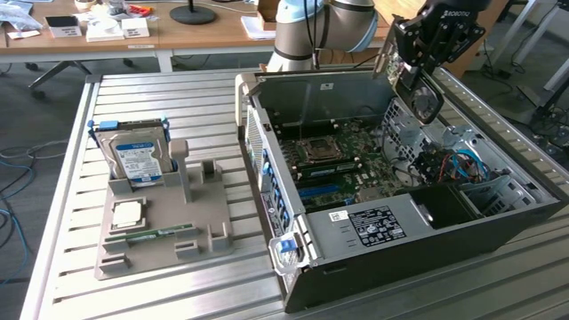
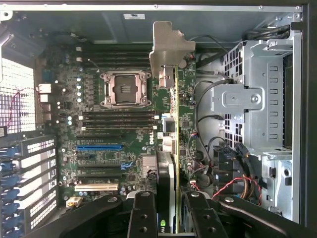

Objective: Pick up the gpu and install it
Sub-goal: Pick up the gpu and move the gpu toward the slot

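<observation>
My gripper (image 1: 420, 63) hangs over the far right corner of the open computer case (image 1: 498, 227), shut on the gpu (image 1: 422, 93). The card hangs on edge below the fingers, its black cooler face turned toward the exterior camera. In the wrist view the gpu (image 2: 171, 124) is seen edge-on between the two black fingers (image 2: 143, 213), and its pale silver bracket (image 2: 168, 47) is near the top of the picture. Below it lies the green motherboard (image 2: 124, 163) with the empty processor socket (image 2: 125, 88) and a blue slot (image 2: 99, 147).
On the exterior view's left a grey parts holder (image 1: 191, 230) carries a silver hard drive (image 1: 135, 157), a processor (image 1: 127, 213) and a green memory stick (image 1: 151, 233). A drive cage (image 2: 257, 99) and loose cables (image 2: 228, 168) crowd the case beside the gpu. A desk (image 1: 178, 30) stands behind.
</observation>
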Available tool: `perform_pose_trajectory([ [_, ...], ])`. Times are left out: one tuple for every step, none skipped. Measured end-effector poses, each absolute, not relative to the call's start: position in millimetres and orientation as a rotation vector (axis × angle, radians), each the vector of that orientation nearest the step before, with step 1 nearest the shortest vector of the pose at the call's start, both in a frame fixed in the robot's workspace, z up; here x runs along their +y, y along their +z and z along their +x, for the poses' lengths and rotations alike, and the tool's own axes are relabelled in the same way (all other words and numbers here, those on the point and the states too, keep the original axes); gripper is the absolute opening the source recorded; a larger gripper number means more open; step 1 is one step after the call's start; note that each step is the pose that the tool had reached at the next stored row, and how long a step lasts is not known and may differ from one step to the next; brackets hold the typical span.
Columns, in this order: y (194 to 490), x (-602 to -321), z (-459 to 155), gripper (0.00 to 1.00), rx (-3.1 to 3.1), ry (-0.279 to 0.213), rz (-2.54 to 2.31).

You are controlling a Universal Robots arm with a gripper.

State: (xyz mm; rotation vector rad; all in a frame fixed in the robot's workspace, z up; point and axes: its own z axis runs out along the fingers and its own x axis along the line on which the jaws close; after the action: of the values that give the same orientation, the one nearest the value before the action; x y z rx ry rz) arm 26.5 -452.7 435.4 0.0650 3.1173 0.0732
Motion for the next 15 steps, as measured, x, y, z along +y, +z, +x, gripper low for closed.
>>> perform_pose_trajectory([
  [435,-453,27,0.27,3.117,0.073,0.065],
  [435,-453,28,0.27,3.117,0.073,0.065],
  [435,-453,29,0.27,3.117,0.073,0.065],
  [435,-453,30,0.27,3.117,0.073,0.065],
  [435,-453,31,0.27,3.117,0.073,0.065],
  [435,-453,32,0.27,3.117,0.073,0.065],
  [435,-453,33,0.27,3.117,0.073,0.066],
  [435,-453,34,0.27,3.117,0.073,0.065],
  [435,-453,35,0.27,3.117,0.073,0.065],
  [435,-453,36,0.27,3.117,0.073,0.065],
  [435,-453,37,0.27,3.117,0.073,0.065],
  [435,-453,38,0.27,3.117,0.073,0.065],
  [435,-453,39,0.27,3.117,0.073,0.065],
  [435,-453,41,0.27,3.117,0.073,0.065],
  [435,-453,42,0.27,3.117,0.073,0.065],
])
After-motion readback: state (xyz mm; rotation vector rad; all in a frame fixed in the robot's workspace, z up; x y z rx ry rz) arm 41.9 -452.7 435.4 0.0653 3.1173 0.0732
